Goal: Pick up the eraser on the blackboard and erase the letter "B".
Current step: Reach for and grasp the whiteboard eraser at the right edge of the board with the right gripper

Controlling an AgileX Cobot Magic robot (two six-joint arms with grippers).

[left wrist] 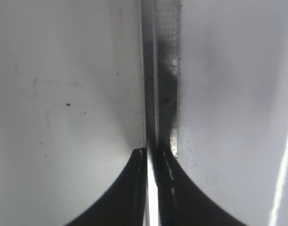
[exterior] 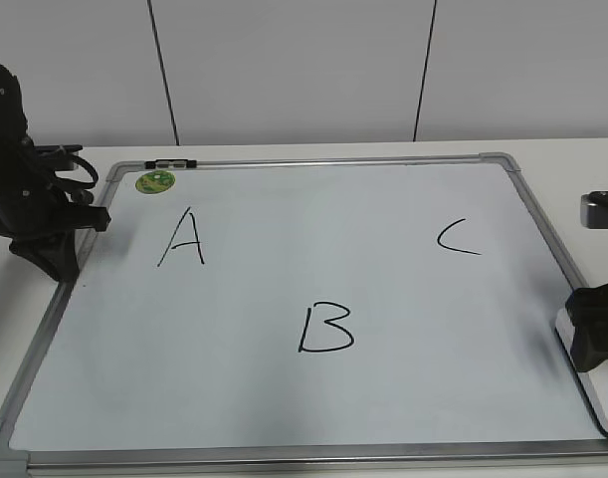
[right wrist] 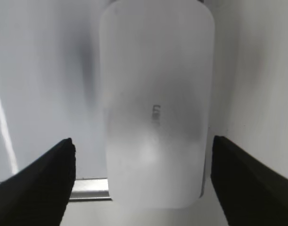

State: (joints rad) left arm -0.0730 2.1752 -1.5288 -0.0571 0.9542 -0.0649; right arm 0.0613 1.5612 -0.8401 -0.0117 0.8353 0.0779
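Note:
The blackboard [exterior: 403, 329] lies flat, white-surfaced with a silver frame. The black letter "B" [exterior: 325, 329] is drawn at its middle front. The white eraser [right wrist: 155, 108] lies across the board's right frame edge [right wrist: 89, 188]; in the exterior view it [exterior: 604, 403] shows below my right gripper [exterior: 592, 334]. In the right wrist view the right gripper [right wrist: 143, 146] is open, one jaw on each side of the eraser with gaps between. My left gripper [exterior: 53, 261] is shut and empty over the board's left frame; in the left wrist view its fingertips [left wrist: 153, 153] meet above the frame rail [left wrist: 158, 70].
Letter "A" [exterior: 184, 239] is at the back left and "C" [exterior: 458, 237] at the back right. A small green round magnet [exterior: 154, 182] sits in the back left corner. A grey part [exterior: 602, 209] shows at the right edge. A white wall stands behind.

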